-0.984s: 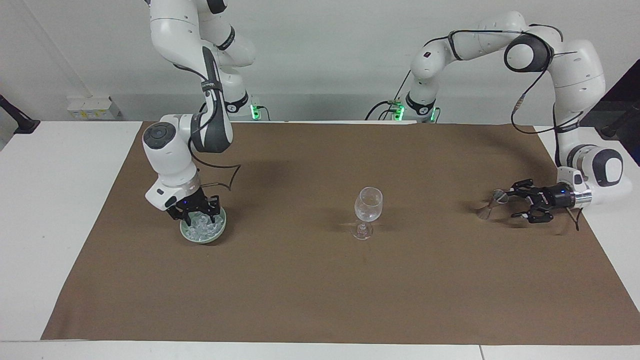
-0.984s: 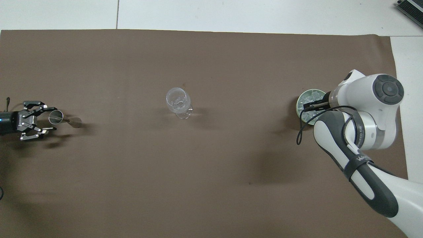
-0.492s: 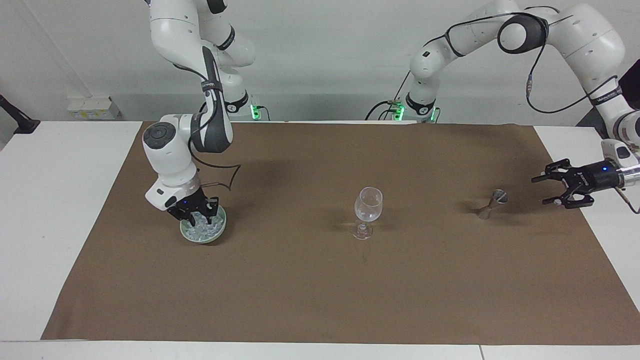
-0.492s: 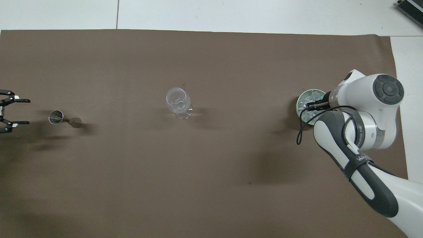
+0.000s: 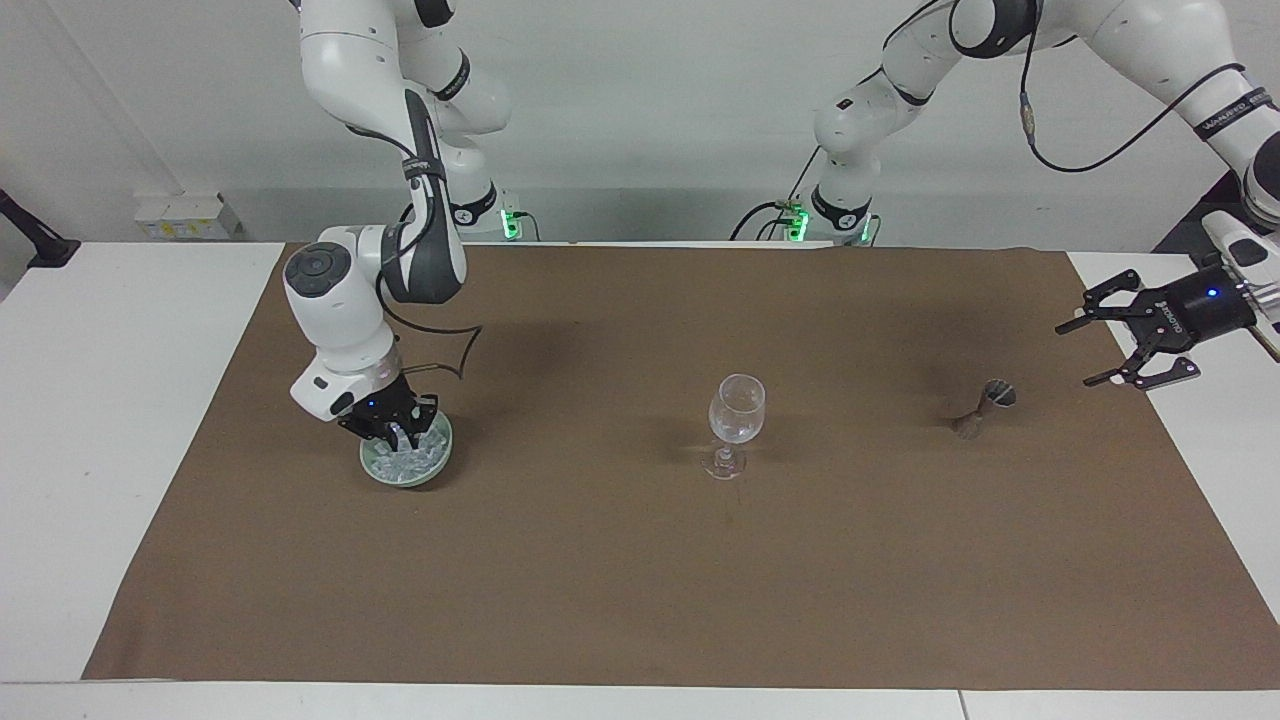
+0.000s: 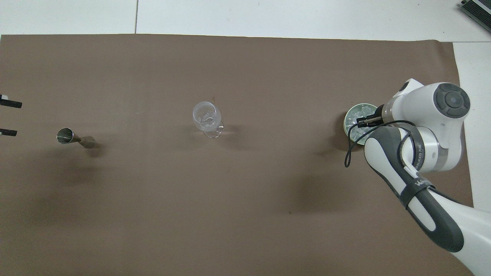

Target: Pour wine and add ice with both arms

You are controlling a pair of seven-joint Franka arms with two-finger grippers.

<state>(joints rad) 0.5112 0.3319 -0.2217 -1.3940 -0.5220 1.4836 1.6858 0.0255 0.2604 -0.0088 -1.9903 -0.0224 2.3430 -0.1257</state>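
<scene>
Withdrawn from the metal jigger (image 5: 985,405) since the earlier frame, the left gripper (image 5: 1078,354) hangs with jaws spread and empty over the edge of the brown mat (image 5: 640,580) at the left arm's end of the table, still moving; the jigger stands alone on the mat. Jigger, stemmed glass (image 5: 737,412) and pale green dish (image 5: 447,446) lie at about the same distance from the robots, strung along the table's long axis with the glass at mid-mat. At the right arm's end, the right gripper (image 5: 400,432) points down into the dish, its tips among the ice (image 5: 405,462) heaped there; whether it has closed on a cube cannot be told. Key relation: the ice lies directly beneath the right gripper, and the glass stands well apart from the dish, toward the left arm's end, so the coming carry would probably run sideways along that axis, with the right arm the nearer one
</scene>
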